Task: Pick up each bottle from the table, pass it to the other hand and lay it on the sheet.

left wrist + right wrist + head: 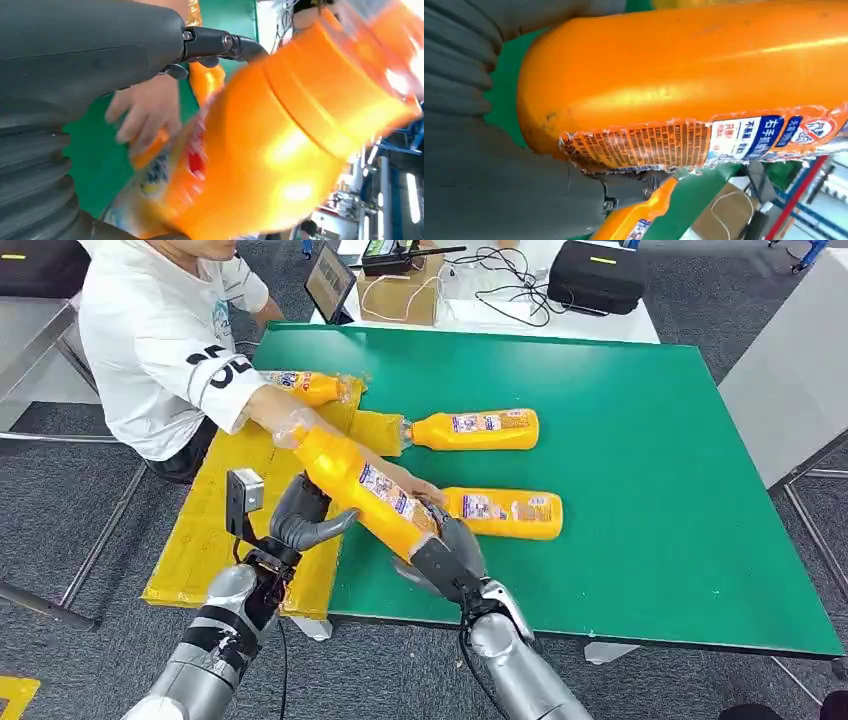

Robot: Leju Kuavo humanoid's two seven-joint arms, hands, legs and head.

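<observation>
Right hand (447, 558) gripping bottle (362, 489), person's arm (300, 420) across it

The head view looked down from above the green table (620, 490); both wrist views sat very close to the held orange bottle (362, 490) (280, 150) (684, 75) — shared by all three.

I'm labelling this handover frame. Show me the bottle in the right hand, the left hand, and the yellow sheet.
held bottle (362, 488): head view, middle of its orange body.
left hand (300, 515): head view, grey palm.
yellow sheet (215, 540): head view, bare part near its left edge.
</observation>
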